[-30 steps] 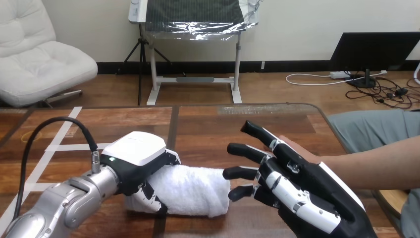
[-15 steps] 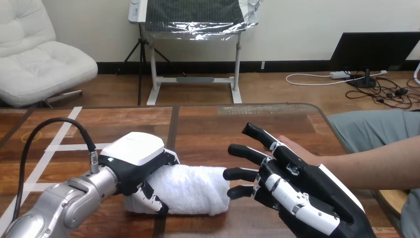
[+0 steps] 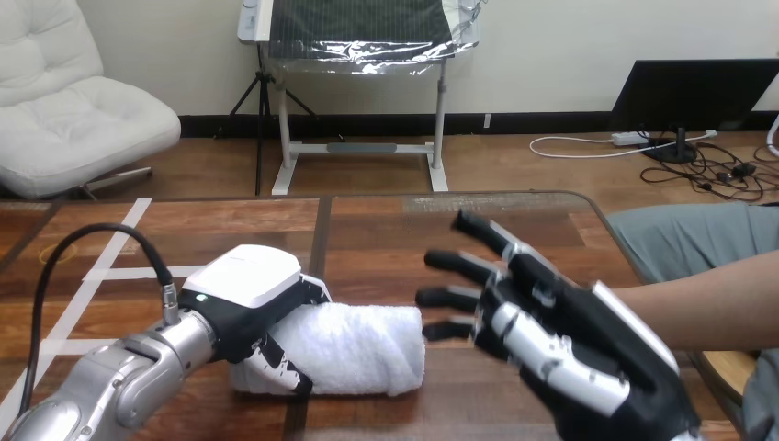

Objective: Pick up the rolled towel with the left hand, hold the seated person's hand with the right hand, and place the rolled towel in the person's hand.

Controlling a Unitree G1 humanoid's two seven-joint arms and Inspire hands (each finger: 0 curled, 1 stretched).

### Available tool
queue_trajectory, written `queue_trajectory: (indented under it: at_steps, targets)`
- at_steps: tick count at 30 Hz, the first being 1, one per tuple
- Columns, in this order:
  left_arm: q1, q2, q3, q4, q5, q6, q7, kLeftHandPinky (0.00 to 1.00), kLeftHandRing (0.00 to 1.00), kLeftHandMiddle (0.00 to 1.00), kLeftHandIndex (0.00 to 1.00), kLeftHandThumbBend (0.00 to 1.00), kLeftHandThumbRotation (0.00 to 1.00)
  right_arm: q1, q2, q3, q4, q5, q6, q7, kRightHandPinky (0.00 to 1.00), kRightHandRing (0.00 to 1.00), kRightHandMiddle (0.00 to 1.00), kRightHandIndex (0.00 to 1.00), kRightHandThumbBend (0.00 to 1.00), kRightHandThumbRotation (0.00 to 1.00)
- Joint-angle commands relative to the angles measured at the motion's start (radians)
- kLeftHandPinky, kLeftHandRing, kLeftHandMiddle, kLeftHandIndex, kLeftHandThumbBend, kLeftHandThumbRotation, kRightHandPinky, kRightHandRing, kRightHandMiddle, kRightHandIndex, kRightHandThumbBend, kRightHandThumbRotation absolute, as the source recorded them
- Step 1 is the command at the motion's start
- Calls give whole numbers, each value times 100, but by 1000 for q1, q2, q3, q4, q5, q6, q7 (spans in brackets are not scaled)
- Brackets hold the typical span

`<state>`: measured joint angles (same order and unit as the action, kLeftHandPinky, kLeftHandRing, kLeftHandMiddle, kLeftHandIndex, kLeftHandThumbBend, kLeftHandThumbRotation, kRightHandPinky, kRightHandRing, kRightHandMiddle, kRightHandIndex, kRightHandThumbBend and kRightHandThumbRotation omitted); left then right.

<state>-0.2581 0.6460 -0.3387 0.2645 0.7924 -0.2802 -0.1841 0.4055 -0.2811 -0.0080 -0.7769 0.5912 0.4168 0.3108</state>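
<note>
STEP pickup | your left hand (image 3: 243, 280), 8 o'clock, fingers curled round towel (image 3: 358, 344) lying on surface (image 3: 386, 239) | right hand (image 3: 570, 349), 4 o'clock, fingers spread wide, by person's forearm (image 3: 721, 308) | NEXT lift towel, then clasp person's hand

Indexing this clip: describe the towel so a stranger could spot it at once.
Start at the wooden table and look to its near left part. There the rolled towel lies on its side, the left hand curled round its left end. It is the one soft, fluffy white roll; the other white beside it is hard shell on the hand.
</note>
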Motion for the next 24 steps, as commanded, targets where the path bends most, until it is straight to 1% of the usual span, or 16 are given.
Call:
queue_trajectory:
  at_steps: [1, 2, 3, 8, 10, 11, 13, 14, 18, 22, 24]
  targets:
    - [-8, -14, 32, 23, -19, -4, 82, 36, 44, 51, 61, 65, 7, -77, -3, -18, 0, 13, -3, -6, 61, 73, 83, 94, 0, 0]
    - [2, -18, 40, 20, -27, -8, 103, 34, 41, 49, 60, 65, 6, -79, -2, -19, 0, 18, 0, -7, 61, 73, 82, 94, 0, 0]
    - [9, -20, 43, 20, -32, -11, 117, 29, 36, 44, 57, 64, 4, -80, -1, -20, 1, 21, 2, -8, 60, 73, 82, 94, 0, 0]
    - [44, -26, 55, 3, -57, -16, 166, 22, 28, 38, 54, 63, 1, -78, 5, -21, 7, 31, -1, -4, 60, 73, 82, 94, 0, 0]
    - [54, -25, 56, -6, -60, -14, 178, 21, 27, 37, 53, 62, 1, -77, 4, -22, 9, 33, -2, -1, 60, 73, 82, 94, 0, 0]
    - [65, -27, 61, -13, -73, -17, 183, 20, 26, 37, 52, 61, 1, -75, 4, -21, 10, 32, -4, 0, 60, 72, 82, 94, 0, 0]
    - [75, -30, 67, -18, -89, -22, 188, 22, 29, 39, 52, 60, 0, -73, 4, -20, 10, 31, -6, 0, 60, 72, 82, 94, 0, 0]
    - [83, -31, 71, -20, -95, -32, 200, 23, 29, 39, 52, 60, 0, -71, 4, -19, 10, 27, -8, 0, 60, 73, 82, 94, 0, 0]
    - [105, -29, 76, -35, -98, -48, 229, 25, 31, 41, 51, 59, 0, -65, 4, -18, 7, 24, -13, 2, 60, 73, 82, 94, 0, 0]
    - [122, -29, 84, -49, -112, -60, 235, 26, 32, 42, 52, 57, 0, -61, 5, -16, 2, 23, -14, 0, 60, 73, 82, 94, 0, 0]
    - [130, -29, 86, -55, -108, -66, 247, 26, 32, 42, 53, 56, 0, -57, 7, -13, 4, 18, -19, 2, 60, 73, 83, 94, 0, 0]
